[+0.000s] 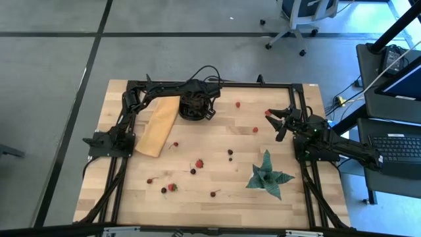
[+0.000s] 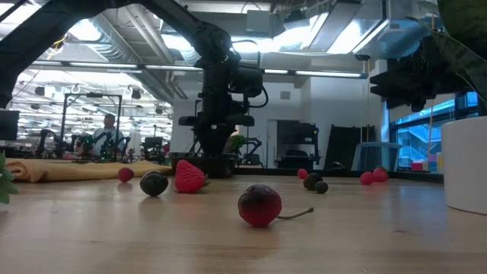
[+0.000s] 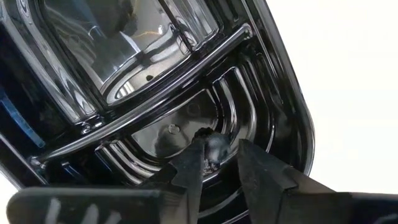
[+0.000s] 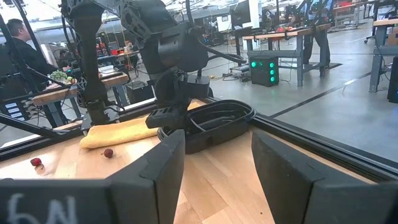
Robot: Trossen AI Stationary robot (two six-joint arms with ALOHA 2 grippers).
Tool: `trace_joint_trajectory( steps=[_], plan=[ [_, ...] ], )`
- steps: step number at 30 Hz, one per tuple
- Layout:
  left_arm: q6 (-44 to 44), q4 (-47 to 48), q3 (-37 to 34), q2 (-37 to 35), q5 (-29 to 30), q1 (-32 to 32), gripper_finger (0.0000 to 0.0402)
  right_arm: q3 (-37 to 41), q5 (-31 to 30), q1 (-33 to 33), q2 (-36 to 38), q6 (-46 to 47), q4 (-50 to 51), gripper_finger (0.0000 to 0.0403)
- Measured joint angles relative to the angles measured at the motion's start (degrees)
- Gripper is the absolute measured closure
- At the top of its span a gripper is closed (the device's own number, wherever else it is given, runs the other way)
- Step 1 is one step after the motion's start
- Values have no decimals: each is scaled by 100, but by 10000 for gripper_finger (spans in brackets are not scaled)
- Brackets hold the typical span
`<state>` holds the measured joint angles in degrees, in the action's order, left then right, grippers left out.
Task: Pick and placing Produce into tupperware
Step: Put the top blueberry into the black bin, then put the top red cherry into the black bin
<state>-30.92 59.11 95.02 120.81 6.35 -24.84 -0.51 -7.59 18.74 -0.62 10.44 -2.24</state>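
I see my left gripper upper centre, jaws narrow around a dark berry inside the tupperware; its long axis I cannot tell. Produce scatters mid-counter. Right gripper, centre-right, is part open, empty.

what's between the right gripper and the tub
In the high view, two red berries on bare wood lie between the right gripper and the tub, where the left gripper works.
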Motion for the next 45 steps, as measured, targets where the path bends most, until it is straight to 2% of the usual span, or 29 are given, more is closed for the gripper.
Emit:
trace_joint_trajectory(
  steps=[8,16,19,28,35,40,45],
  plan=[
    [-9,0,0,0,39,-7,261,0,0,0,0,0,0,215],
    [4,291,159,-140,-179,-72,259,0,0,0,0,0,0,215],
    [143,625,245,-385,-242,-136,260,0,-5,0,0,-1,0,215],
    [83,833,275,-1566,-302,-58,260,0,-48,15,-15,-7,-4,215],
    [-90,1560,282,-2186,-280,398,260,0,-50,16,-24,-5,-2,215],
    [-199,2159,277,-2238,-119,929,260,0,-50,15,-24,-4,-3,215],
    [-405,2128,-143,-2232,-111,1428,260,0,-50,15,-24,-8,-4,215]
  ],
)
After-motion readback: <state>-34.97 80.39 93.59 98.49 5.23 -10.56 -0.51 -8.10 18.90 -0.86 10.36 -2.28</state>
